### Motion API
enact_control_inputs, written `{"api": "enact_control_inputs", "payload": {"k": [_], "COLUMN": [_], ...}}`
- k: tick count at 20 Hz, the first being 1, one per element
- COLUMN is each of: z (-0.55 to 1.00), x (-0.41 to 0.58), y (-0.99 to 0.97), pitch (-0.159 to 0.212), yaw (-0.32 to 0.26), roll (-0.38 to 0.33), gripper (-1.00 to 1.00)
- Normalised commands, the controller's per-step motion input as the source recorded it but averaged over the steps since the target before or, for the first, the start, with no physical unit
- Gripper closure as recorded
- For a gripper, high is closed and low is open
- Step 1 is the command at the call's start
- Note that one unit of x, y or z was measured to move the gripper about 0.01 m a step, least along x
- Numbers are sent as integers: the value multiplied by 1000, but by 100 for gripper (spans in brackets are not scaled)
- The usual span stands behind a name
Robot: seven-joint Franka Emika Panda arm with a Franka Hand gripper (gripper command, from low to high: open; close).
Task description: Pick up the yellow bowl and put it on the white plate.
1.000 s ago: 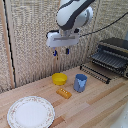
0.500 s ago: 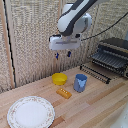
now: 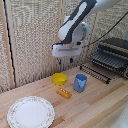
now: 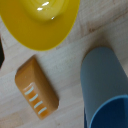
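Exterior view: the end effector (image 3: 65, 61) is seen lower and nearer the bowl (image 3: 59, 78) than half a second ago, and now hangs above it, apart from it, at frame centre. The approach is judged under way; no grasp has been made yet. Two short fingers are seen pointing down with a gap between them, so the end effector is read as open, holding nothing.

The bowl is unmoved on the worktop (image 3: 100, 107), just below frame centre, near the back wall. The plate (image 3: 30, 112) lies in the lower left of the frame, well apart from the bowl.

Containers:
- Bowl: interior shown in the wrist view (image 4: 42, 20); only glare spots are seen, no contents.
- Cup (image 3: 80, 82): upright, just to the exterior view's right of the bowl; the inside is not shown clearly enough to tell.
- Plate: nothing is seen on it.

An orange block (image 3: 63, 93) lies in front of bowl and cup, near both. A rack (image 3: 107, 60) stands at the frame's right edge.

Remaining, as judged: descent, grasp, transfer to plate, release.
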Motion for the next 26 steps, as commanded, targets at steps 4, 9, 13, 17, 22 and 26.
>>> {"api": "enact_control_inputs", "payload": {"k": [4,9,13,17,22,26], "z": [-284,-365,-426,-419,-257,-45], "x": [326,191,125,116,46,0], "y": [-188,-159,-81,-32,31,102], "pitch": [90,68,31,2,-7,0], "yaw": [0,0,0,5,33,0], "roll": [-14,-51,-89,-79,-35,-23], "gripper": [-100,-100,-100,-100,100,100]}}
